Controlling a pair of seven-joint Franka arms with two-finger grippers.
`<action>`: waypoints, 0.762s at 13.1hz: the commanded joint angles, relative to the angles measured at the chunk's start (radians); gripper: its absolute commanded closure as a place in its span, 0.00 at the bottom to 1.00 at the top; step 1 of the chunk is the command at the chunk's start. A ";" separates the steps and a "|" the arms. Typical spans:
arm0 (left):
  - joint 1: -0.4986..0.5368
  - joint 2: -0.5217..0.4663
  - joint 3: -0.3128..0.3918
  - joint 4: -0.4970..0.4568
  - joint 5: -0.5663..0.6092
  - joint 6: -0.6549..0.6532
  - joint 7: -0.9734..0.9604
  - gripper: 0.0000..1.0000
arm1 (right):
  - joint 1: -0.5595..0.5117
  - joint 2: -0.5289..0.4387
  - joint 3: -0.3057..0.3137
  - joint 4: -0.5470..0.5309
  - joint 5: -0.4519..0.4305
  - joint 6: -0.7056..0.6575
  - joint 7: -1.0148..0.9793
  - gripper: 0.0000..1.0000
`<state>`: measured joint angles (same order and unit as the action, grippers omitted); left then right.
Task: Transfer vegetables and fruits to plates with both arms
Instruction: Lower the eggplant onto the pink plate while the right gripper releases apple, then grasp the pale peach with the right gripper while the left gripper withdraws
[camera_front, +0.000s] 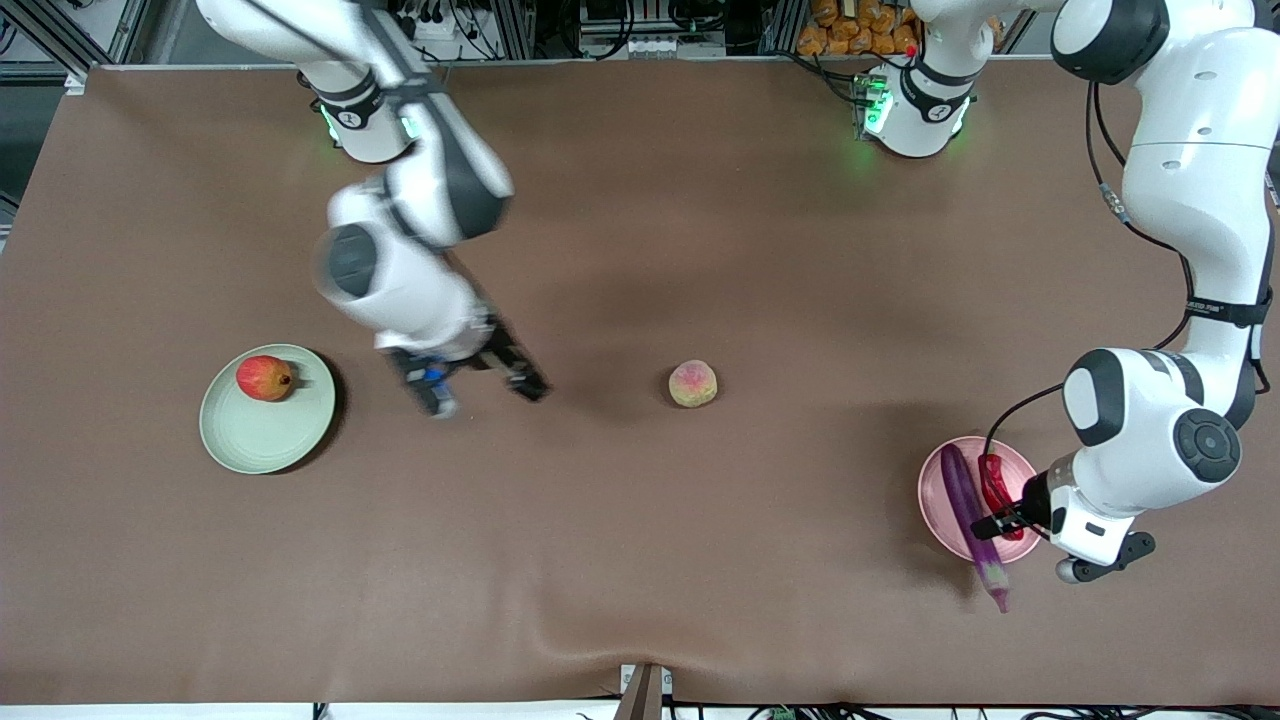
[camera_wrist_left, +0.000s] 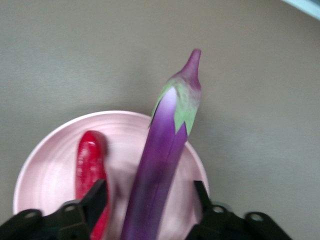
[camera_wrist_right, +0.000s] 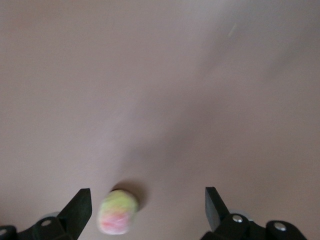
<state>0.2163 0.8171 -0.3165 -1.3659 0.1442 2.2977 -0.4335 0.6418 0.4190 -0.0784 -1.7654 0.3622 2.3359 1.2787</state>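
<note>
1. Left gripper (camera_front: 1003, 524) is over the pale pink round plate (camera_front: 937, 510), fingers spread wide with the long glossy purple eggplant (camera_wrist_left: 160, 165) between them, just released.
2. Eggplant lies on the pink plate, its green-capped stem end sticking out past the rim toward the front camera.
3. Shiny red chili pepper (camera_wrist_left: 90, 172) lies on the same plate beside the eggplant.
4. Right gripper (camera_front: 483, 388) is over bare brown table (camera_front: 640, 560), between the pale green round plate (camera_front: 250, 440) and the yellow-green peach with pink blush (camera_front: 693, 383); fingers wide apart, empty.
5. Peach sits on the table mid-way, well apart from both plates.
6. Red apple-like fruit (camera_front: 264, 378) rests on the green plate, at the right arm's end.
</note>
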 joint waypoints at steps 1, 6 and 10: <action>-0.006 -0.059 0.004 0.004 0.017 -0.085 -0.008 0.00 | 0.097 0.160 -0.020 0.154 0.003 0.062 0.209 0.00; -0.006 -0.320 -0.022 -0.004 0.060 -0.369 0.065 0.00 | 0.192 0.440 -0.029 0.472 -0.147 0.066 0.551 0.00; 0.005 -0.525 -0.044 -0.001 0.031 -0.562 0.168 0.00 | 0.232 0.546 -0.034 0.560 -0.169 0.088 0.606 0.00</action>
<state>0.2085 0.3862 -0.3521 -1.3291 0.1799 1.8019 -0.2951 0.8518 0.9124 -0.0943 -1.2807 0.2148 2.4267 1.8365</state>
